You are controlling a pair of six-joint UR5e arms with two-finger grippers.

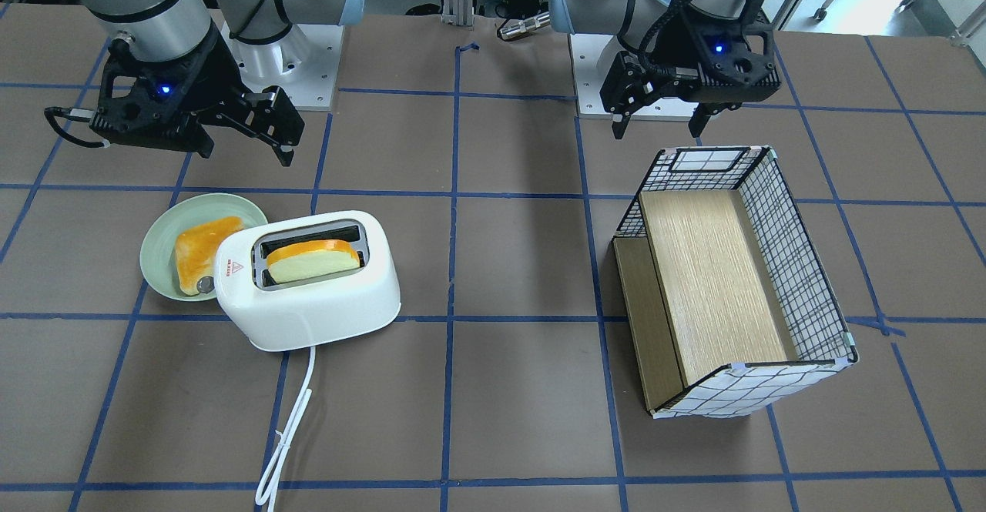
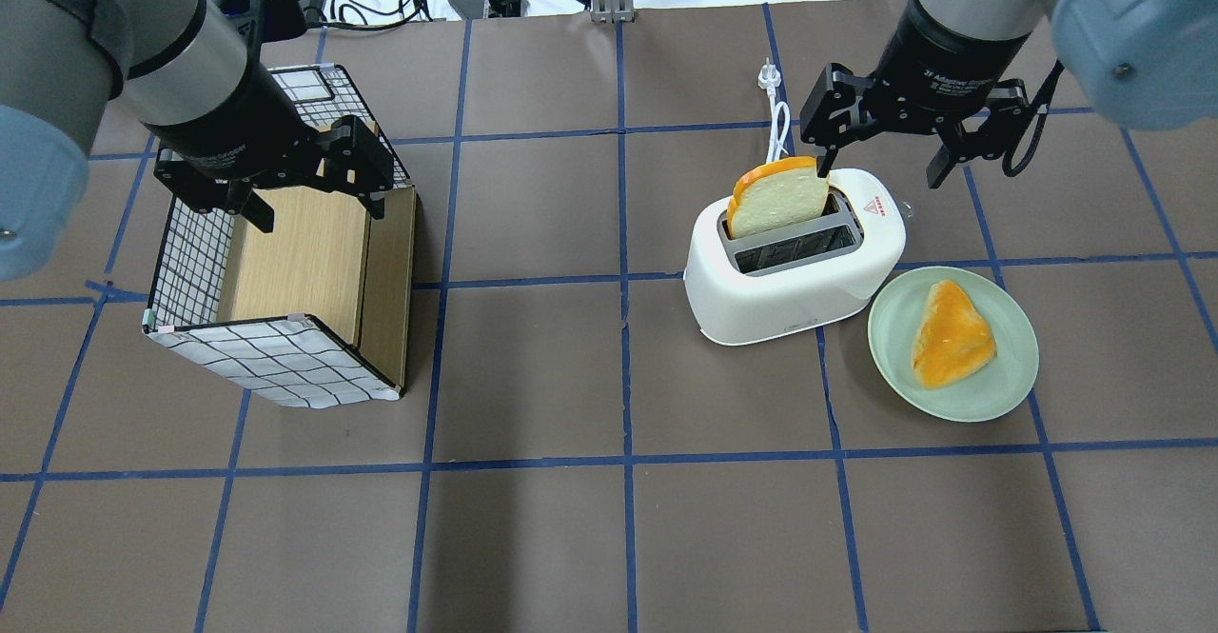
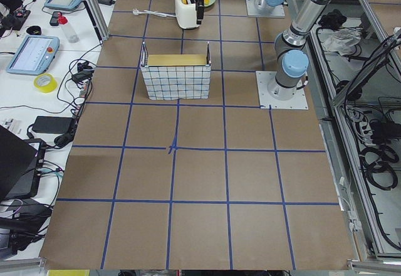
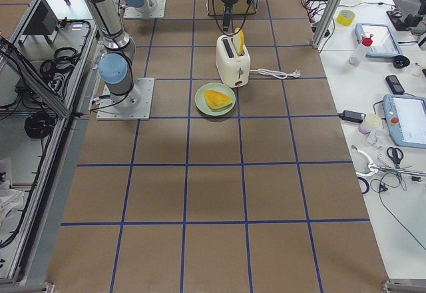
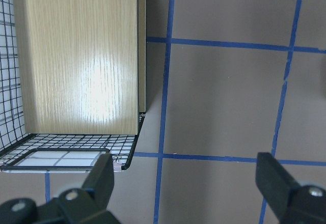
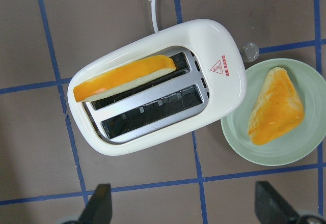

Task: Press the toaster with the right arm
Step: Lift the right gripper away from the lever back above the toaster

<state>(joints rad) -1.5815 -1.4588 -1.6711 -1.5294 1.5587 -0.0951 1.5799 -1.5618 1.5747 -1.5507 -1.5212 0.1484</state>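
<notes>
The white two-slot toaster (image 1: pixel 308 308) stands on the brown table, also in the overhead view (image 2: pixel 790 295) and the right wrist view (image 6: pixel 224 46). A slice of toast (image 2: pixel 778 200) sticks up from one slot; the other slot is empty. A round clear knob (image 6: pixel 250 51) sits on the toaster's end by the plate. My right gripper (image 2: pixel 880 174) hovers above the toaster's knob end, open and empty; it also shows in the front view (image 1: pixel 246 154). My left gripper (image 2: pixel 319 217) is open and empty above the basket.
A green plate (image 2: pixel 1009 366) with a toast piece (image 2: pixel 952 333) lies beside the toaster's knob end. The white cord (image 1: pixel 289 427) trails away from the toaster. A grid-patterned basket (image 1: pixel 793 266) with wooden boards inside stands under the left arm.
</notes>
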